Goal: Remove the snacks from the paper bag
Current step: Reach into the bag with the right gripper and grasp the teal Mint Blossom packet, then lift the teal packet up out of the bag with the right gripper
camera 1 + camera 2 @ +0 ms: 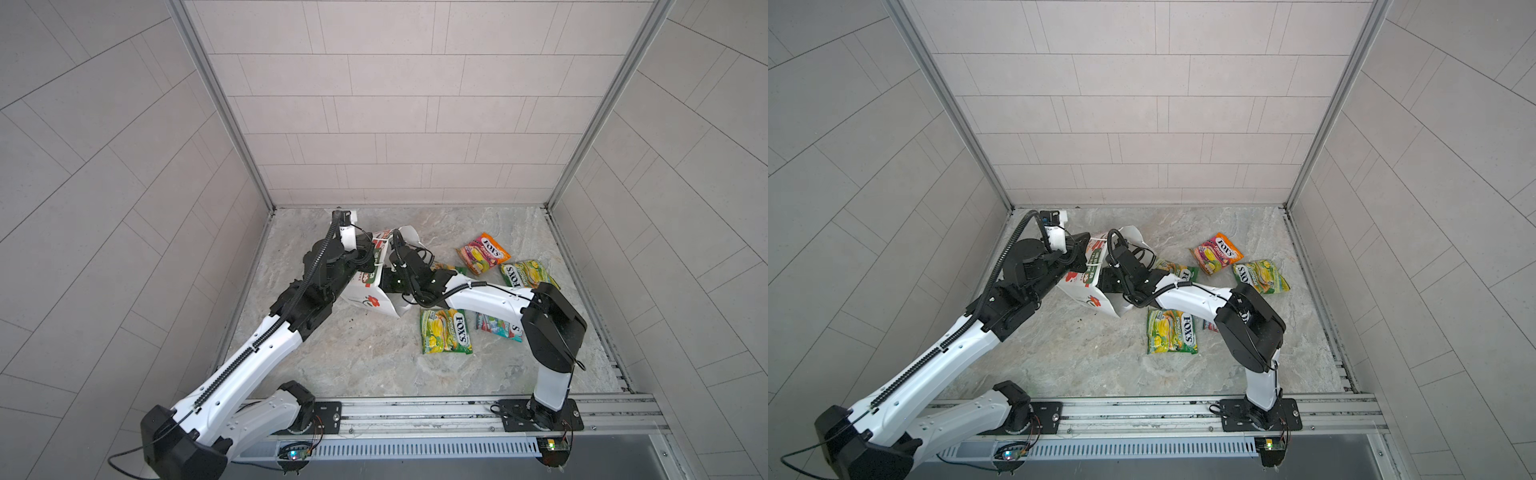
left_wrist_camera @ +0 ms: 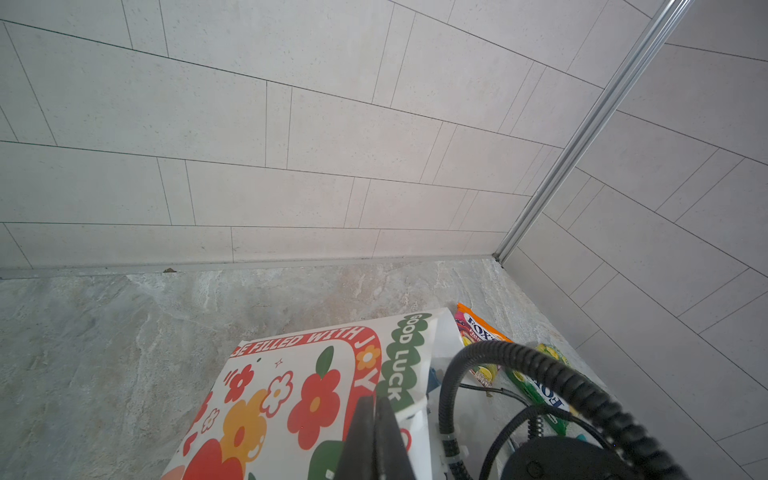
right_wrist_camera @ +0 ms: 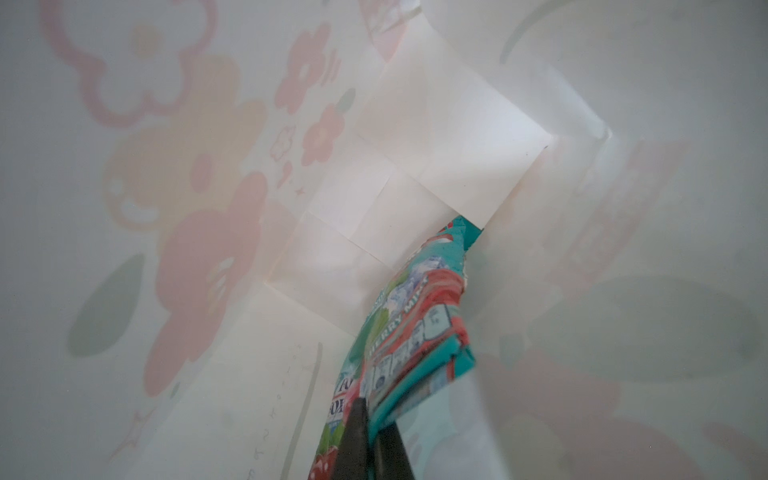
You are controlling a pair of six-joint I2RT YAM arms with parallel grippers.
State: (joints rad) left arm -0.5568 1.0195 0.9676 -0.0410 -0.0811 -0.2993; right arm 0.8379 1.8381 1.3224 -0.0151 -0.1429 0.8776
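5 pouches on tabletop, some under right arm; sixth pouch in bag, right tool clamped on it; left tool clamped on bag rim.

Bag on side on table, frame centre, mouth rightward; right arm reaching in. Inner pouch within bag. Near pouch just right of bag, behind right arm. Far pouch, edge pouch further upper right, adjacent. Front pouch lower right of bag; elbow pouch beside it, under right arm.
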